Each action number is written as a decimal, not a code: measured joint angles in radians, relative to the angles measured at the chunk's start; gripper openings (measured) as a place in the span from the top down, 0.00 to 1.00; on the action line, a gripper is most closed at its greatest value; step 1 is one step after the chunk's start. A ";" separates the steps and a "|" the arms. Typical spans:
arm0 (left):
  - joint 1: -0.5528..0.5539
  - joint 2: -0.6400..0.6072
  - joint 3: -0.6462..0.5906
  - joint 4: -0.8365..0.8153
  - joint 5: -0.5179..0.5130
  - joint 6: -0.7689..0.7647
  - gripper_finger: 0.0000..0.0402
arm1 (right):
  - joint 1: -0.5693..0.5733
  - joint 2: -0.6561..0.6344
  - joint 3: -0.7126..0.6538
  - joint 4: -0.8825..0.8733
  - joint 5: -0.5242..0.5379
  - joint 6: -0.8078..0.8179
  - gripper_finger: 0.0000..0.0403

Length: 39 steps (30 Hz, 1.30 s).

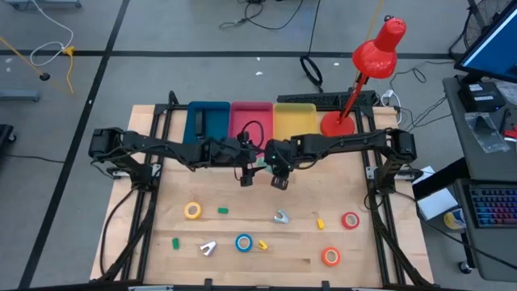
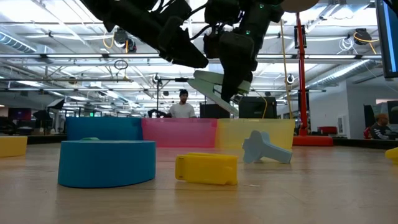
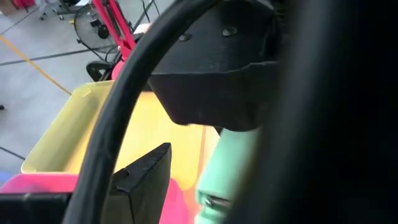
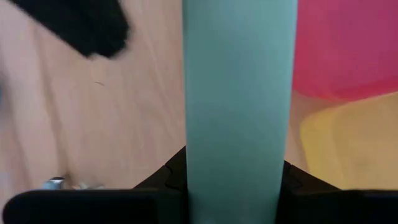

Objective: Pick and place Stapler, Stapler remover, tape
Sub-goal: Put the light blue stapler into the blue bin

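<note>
- Your right gripper is squeezing the green stapler. The stapler is up in the air, not on the table.
- In the low view the stapler hangs tilted under the right gripper, well above the wood.
- I think you are bringing it to your left gripper now to hand it over. Three bins sit at the back, at about 12 o'clock from the grippers: the blue bin, the pink bin and the yellow bin.
- Keep the squeeze firm. The stapler is long and smooth, so it could slip or swing.
- Move slow and keep it high, so it goes between the left gripper's jaws and does not bump them.
- Get the left gripper closed on the stapler before you let go.
- Watch your left gripper. It sits just beside the right one, at about 9 o'clock from it. Its jaws stand apart and I see nothing in them.
- Both arms reach in to the middle of the table and nearly meet. Keep the left one close so it can take the stapler.
- The tape rolls, like the blue tape, and the gray stapler remover lie at about 6 o'clock, waiting.
</note>
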 joint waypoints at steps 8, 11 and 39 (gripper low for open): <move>0.022 -0.001 0.000 -0.006 0.082 -0.043 0.34 | 0.010 0.000 0.032 0.009 -0.039 -0.010 0.75; 0.021 -0.001 0.000 -0.011 0.086 -0.050 0.34 | 0.010 0.000 0.032 0.009 -0.037 -0.010 0.75; 0.042 0.109 0.138 -0.225 0.199 -0.201 0.34 | 0.037 -0.006 0.033 -0.042 0.012 -0.025 0.75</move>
